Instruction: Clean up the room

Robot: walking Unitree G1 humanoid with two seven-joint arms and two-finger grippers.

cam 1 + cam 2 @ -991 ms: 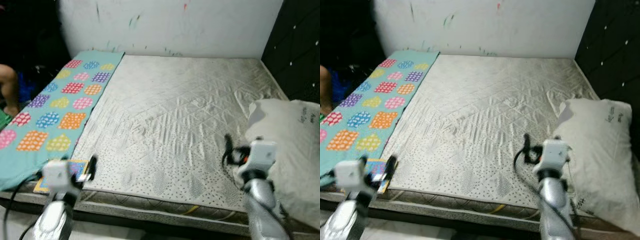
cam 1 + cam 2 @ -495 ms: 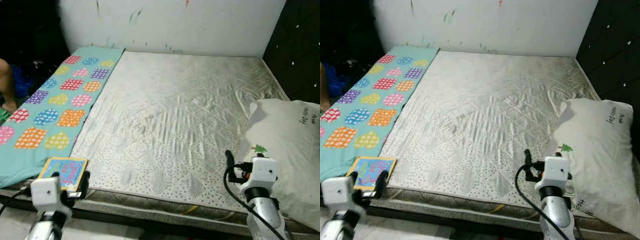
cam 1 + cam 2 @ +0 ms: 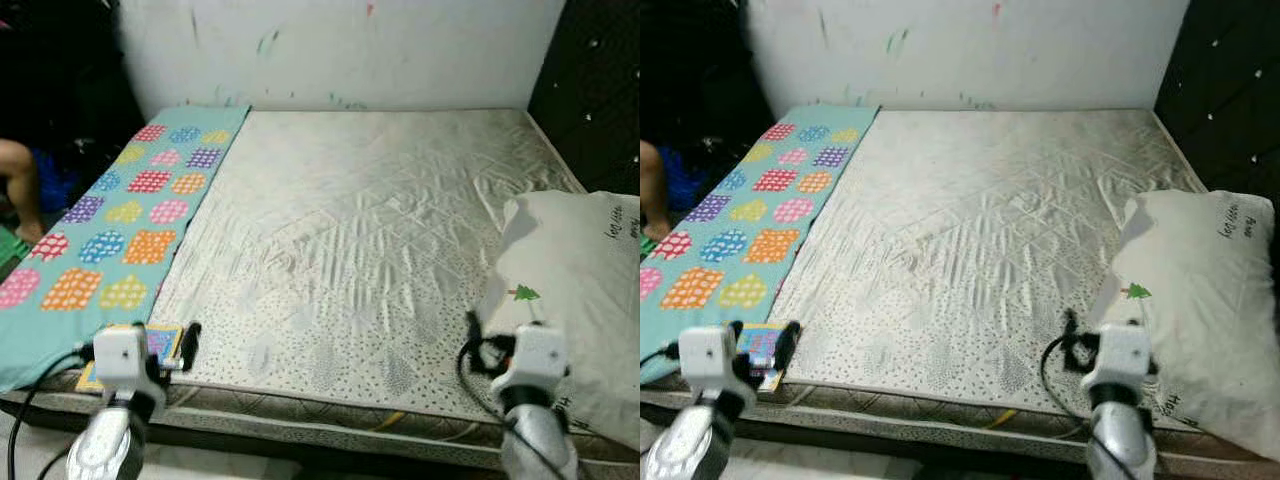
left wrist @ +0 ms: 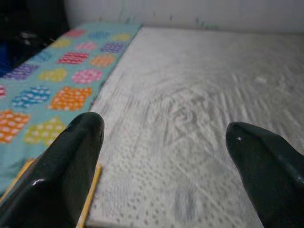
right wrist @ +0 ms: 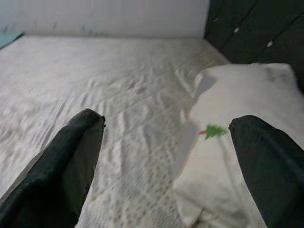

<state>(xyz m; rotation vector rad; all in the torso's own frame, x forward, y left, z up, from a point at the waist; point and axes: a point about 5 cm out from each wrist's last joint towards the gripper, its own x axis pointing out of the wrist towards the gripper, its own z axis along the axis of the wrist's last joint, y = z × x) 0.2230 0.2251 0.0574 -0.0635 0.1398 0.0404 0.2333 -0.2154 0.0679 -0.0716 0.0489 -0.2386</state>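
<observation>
- While the robot stands at the foot of the mattress [image 3: 370, 230], its two arms are raised over the near edge, and each one has a different thing close to it.
- The left gripper [image 4: 164, 156] is released: in the left wrist view its two black fingers [image 4: 71, 156] stand wide apart with nothing between them.
- The right gripper [image 5: 166, 156] is also released, with its fingers spread and empty.
- The small colourful book [image 3: 160, 345] lies flat at the near left corner of the bed, on the end of the teal patterned cloth [image 3: 120, 210]. From the head views it is just beside the left gripper, at about 12 o'clock from the wrist and partly hidden by it; its yellow edge shows next to one finger in the left wrist view.
- The white pillow [image 3: 575, 290] lies at the right side of the bed, at about 1 o'clock from the right gripper and near it. Its long axis runs from the near edge towards the far wall.
- In my judgement the left arm is the nearer one for the book and the right arm for the pillow; which one is taken first I cannot tell.
- A person's leg [image 3: 20, 190] shows at the far left, at about 9 o'clock, well apart from both grippers.
</observation>
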